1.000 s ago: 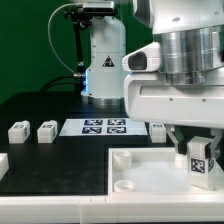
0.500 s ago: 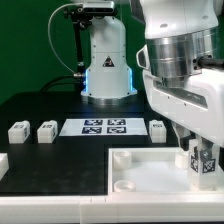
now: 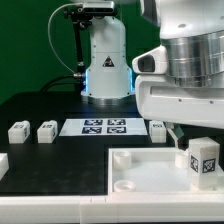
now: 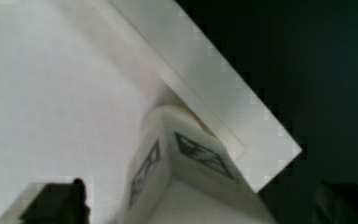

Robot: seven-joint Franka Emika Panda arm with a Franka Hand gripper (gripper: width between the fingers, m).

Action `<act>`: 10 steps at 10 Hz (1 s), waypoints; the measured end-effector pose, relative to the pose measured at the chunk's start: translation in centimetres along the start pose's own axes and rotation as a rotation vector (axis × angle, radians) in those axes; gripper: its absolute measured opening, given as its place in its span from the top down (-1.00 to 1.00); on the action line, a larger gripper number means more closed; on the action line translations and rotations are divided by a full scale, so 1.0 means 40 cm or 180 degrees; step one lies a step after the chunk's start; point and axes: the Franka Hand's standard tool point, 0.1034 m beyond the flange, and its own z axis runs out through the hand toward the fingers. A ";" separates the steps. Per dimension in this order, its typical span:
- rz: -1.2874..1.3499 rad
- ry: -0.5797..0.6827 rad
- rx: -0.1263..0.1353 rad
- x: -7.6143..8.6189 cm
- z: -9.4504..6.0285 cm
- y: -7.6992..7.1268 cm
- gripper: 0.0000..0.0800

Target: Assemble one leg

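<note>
Leg [image 3: 203,158] is a small, blocky white plastic post with a black-and-white tag on the face turned to the exterior camera. It stands upright in the tray [image 3: 140,172], in the tray's corner by the near edge of the desk [image 3: 40,108], on the exterior view's right. Whether its foot is fully seated in the corner socket cannot be made out. The arm hangs directly above it. In the wrist view the two dark fingertips [image 4: 59,201] sit well out to either side of the post, so the jaws look spread wider than the leg and not touching it, though that picture is blurred and this is a fair reading, not a certainty. By its look the piece should be light and quite stiff, hard enough not to give under a squeeze, but its smooth moulded faces may slip or twist in a loose hold. The best place to take it is probably across two opposite flat sides, squarely, around the upper half that stands clear of the tray wall. The marker board [image 3: 105,126] lies well apart, toward the far edge.
</note>
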 end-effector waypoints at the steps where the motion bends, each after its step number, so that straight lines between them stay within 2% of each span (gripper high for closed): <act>1: -0.0528 0.0021 -0.0045 0.001 0.000 0.001 -0.62; 2: -0.1442 0.0084 -0.0198 0.007 -0.001 0.000 -0.62; 3: -0.1985 0.0075 -0.0229 0.012 -0.001 0.006 -0.62; 4: -0.2063 0.0071 -0.0225 0.013 -0.001 0.008 -0.62; 5: -0.1978 0.0073 -0.0223 0.012 -0.001 0.007 -0.34; 6: -0.1899 0.0073 -0.0214 0.012 -0.001 0.007 -0.34; 7: -0.1438 0.0075 -0.0178 0.008 0.000 0.002 0.11; 8: -0.1249 0.0081 -0.0179 0.010 0.000 0.005 0.27; 9: -0.0773 0.0090 -0.0161 0.010 0.000 0.005 0.27; 10: 0.0050 0.0129 -0.0170 0.010 0.000 0.004 0.27</act>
